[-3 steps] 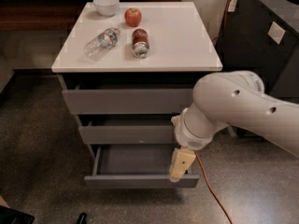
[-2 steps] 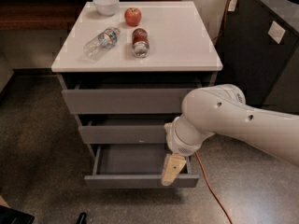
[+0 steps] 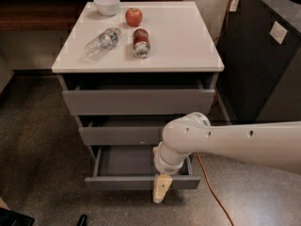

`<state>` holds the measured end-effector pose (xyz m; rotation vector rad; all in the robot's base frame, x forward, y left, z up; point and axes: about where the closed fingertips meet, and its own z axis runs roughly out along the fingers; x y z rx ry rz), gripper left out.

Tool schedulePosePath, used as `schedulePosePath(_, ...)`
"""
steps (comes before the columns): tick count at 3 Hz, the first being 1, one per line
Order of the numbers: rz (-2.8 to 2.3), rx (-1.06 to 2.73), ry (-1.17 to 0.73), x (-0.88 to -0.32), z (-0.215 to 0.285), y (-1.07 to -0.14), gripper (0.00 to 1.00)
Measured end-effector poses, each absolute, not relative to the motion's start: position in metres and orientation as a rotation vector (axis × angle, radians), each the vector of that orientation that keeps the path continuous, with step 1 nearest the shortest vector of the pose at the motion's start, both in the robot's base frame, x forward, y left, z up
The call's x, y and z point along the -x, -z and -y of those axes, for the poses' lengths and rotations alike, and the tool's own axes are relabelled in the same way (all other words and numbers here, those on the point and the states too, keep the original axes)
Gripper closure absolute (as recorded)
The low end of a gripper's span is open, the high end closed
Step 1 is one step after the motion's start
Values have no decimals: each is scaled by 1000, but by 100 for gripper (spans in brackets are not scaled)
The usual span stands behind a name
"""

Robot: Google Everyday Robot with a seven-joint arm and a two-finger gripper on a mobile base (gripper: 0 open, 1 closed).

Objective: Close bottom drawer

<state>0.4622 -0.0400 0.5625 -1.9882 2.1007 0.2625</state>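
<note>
Gripper [image 3: 162, 188] shows only as a pale tan tip pointing straight down from the white wrist, and whether it is open or closed cannot be told from this angle; nothing can be seen held in it. It sits against the front panel of the bottom drawer [image 3: 117, 182], right of that panel's middle, with its lower end reaching past the panel's bottom edge toward the speckled floor [image 3: 42, 164]; true contact with the panel cannot be confirmed. The bottom drawer stands pulled well out of the grey cabinet, its shallow grey inside exposed. The white arm [image 3: 225, 142] comes in from the right edge and bends down over the drawer's right rear corner. Above it, the middle drawer [image 3: 122, 135] and the top drawer [image 3: 136, 101] each stick out a little. On the white top [image 3: 188, 36] lie a clear water bottle [image 3: 101, 42] and a can [image 3: 140, 43] on their sides, with an apple [image 3: 134, 16] and a white bowl [image 3: 106, 4] behind them. An orange cable [image 3: 211, 187] trails across the floor at the right.
</note>
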Motion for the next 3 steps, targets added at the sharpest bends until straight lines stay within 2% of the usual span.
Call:
schedulePosePath(1,-2101,1988,-263,-462,40,-562,0)
schedulePosePath(3,-2159,2101,-207,-461,47,-481,0)
